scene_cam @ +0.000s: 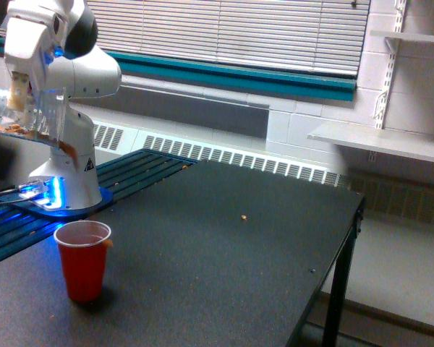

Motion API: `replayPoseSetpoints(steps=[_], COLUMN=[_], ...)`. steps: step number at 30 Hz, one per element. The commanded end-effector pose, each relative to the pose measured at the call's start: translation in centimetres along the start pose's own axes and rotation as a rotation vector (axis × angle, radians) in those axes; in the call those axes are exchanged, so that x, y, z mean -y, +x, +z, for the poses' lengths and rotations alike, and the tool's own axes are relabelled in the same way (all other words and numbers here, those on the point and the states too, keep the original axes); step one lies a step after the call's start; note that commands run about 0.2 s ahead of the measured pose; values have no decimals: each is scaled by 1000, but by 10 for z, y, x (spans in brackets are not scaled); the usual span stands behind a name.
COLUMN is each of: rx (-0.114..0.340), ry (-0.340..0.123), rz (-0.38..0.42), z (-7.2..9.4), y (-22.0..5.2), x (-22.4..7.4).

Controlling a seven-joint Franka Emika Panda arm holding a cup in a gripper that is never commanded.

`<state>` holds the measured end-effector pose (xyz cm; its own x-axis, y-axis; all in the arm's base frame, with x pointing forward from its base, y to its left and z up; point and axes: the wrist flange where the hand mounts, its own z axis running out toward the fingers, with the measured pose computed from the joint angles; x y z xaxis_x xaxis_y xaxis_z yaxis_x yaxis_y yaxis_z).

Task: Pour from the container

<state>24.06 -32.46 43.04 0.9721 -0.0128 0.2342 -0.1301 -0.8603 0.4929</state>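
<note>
Container (25, 119) tipped sideways, brown bits inside, above red cup (83, 259).

A lab-like room: robot arm base (69, 181) on a black worktable (224, 260), cinder-block wall (333, 116), metal wall shelving (390, 141).

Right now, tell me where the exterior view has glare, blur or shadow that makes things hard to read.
In the exterior view, blue light glows at the arm's base, washing out detail there. The clear container, tipped on its side at the gripper, is soft and see-through, so its edges are hard to trace. The red cup casts a faint shadow on the dark table. Overall slightly soft.
</note>
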Motion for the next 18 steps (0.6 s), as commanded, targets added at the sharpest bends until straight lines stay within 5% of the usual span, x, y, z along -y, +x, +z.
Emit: replayPoseSetpoints(steps=[1,18], rx=[-3,7], ry=[-14,-26], rz=[-35,-52], z=[-5,-7], y=[2,-1], x=[-4,-8])
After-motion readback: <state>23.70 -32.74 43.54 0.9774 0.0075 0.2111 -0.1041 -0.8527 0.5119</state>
